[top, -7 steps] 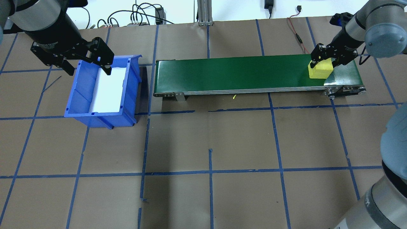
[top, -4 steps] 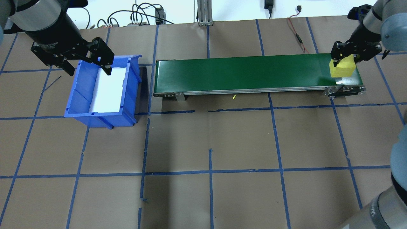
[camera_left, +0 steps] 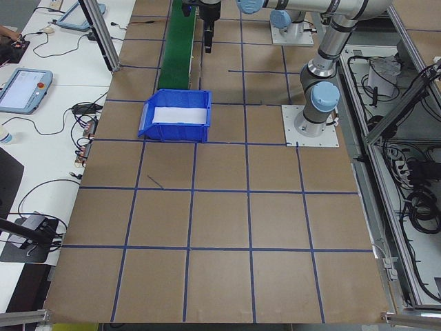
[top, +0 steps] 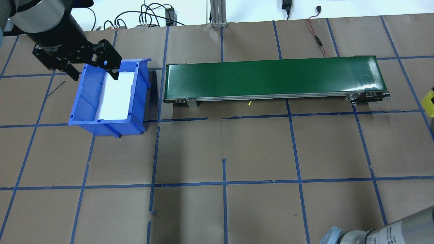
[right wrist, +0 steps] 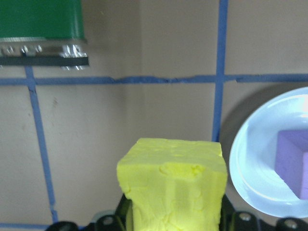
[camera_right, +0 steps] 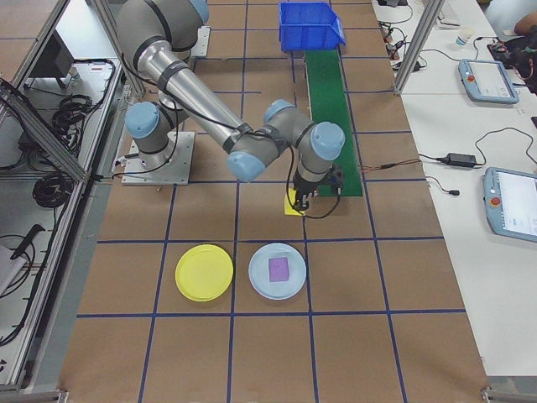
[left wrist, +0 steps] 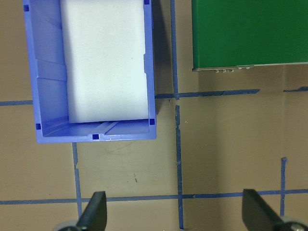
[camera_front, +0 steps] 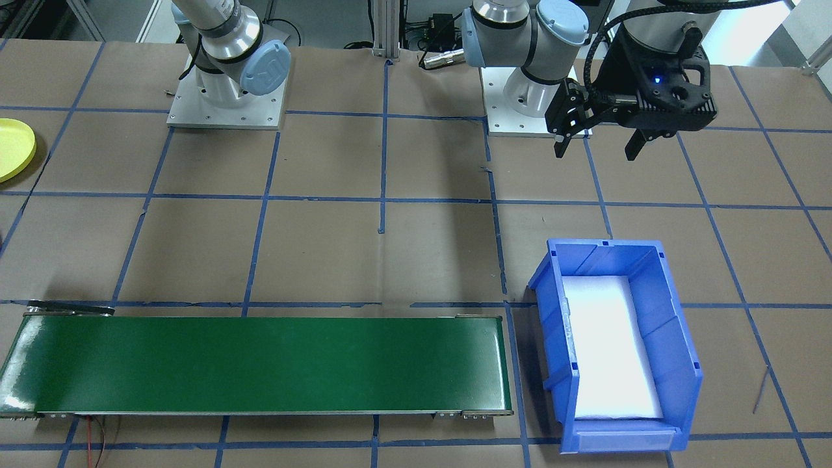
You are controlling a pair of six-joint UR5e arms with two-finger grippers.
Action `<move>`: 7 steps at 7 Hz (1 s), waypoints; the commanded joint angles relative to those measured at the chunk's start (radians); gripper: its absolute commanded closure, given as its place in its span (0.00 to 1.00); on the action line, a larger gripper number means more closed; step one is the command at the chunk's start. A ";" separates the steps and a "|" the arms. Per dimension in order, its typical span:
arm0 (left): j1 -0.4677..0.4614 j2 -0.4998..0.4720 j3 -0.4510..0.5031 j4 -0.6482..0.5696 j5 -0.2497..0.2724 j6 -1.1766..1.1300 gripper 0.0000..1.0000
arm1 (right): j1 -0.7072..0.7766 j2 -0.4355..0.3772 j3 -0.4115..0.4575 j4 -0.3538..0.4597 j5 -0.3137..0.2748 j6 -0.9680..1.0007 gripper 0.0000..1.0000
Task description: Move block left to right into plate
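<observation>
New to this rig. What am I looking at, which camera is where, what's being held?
Two robot arms stand at a papered table. Two cameras look down from behind and in front of the robot, two from the table's ends, and one rides on each wrist. On the table are a green conveyor belt, a blue bin, a yellow plate and a pale blue plate holding a purple block. The right claw grips a yellow block beside the belt's end. The left claw hangs open and empty near the bin.
</observation>
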 commanded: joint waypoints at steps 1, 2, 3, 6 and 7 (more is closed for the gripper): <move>0.001 0.000 0.001 0.000 0.000 0.000 0.00 | -0.264 -0.017 0.076 0.000 -0.030 -0.325 0.56; 0.001 0.002 -0.001 0.000 0.000 0.000 0.00 | -0.385 -0.016 0.116 -0.006 -0.027 -0.450 0.56; 0.001 0.002 0.001 0.000 0.000 0.000 0.00 | -0.468 -0.011 0.142 -0.071 -0.028 -0.516 0.54; 0.001 0.002 -0.001 0.000 0.000 0.000 0.00 | -0.523 0.023 0.195 -0.205 -0.084 -0.580 0.21; 0.003 0.002 -0.001 0.000 0.000 0.000 0.00 | -0.523 0.023 0.195 -0.206 -0.087 -0.572 0.01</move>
